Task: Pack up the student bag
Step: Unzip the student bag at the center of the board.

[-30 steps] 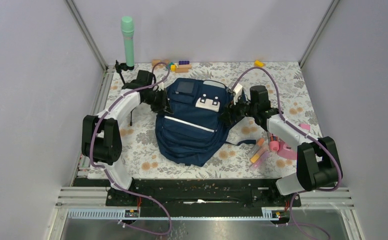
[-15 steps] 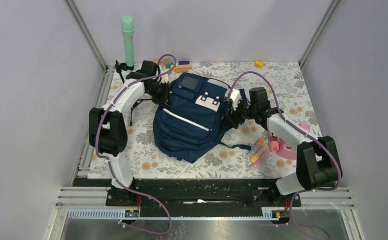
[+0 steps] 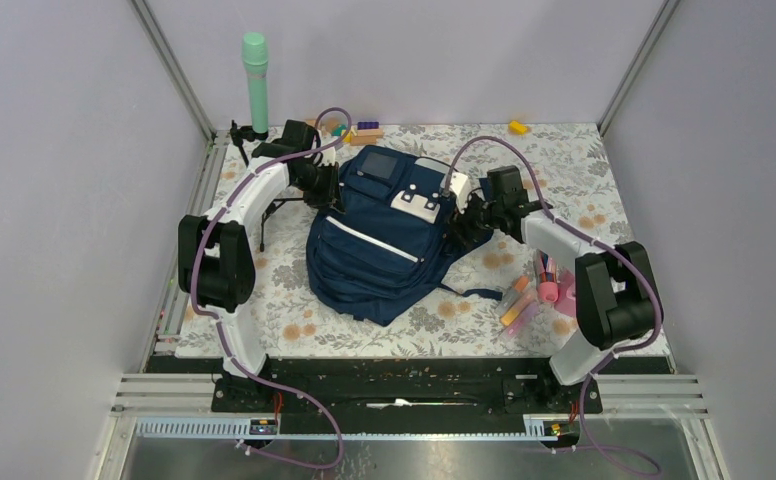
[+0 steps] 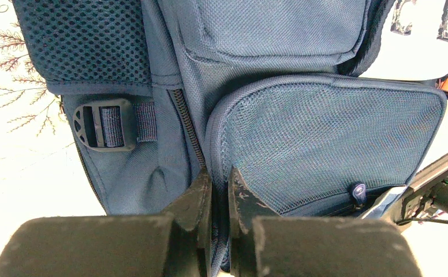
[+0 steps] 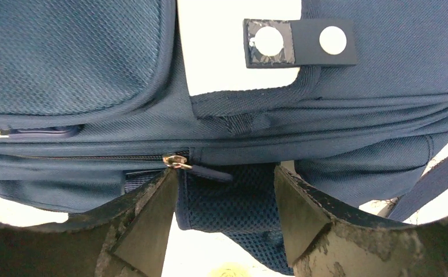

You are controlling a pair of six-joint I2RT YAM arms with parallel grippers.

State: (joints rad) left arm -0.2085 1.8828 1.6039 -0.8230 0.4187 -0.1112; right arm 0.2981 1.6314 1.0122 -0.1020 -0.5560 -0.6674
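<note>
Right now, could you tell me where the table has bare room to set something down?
Bare cloth lies at the far right, between the yellow item and the right arm, and along the near edge in front of the backpack. It is crowded beside the pink and orange items on the right and by the toy blocks at the back.

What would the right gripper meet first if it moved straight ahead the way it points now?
The right gripper, jaws open, would most likely meet the mesh panel on the side of the student bag, just below the zipper pull. Depth is unclear.
</note>
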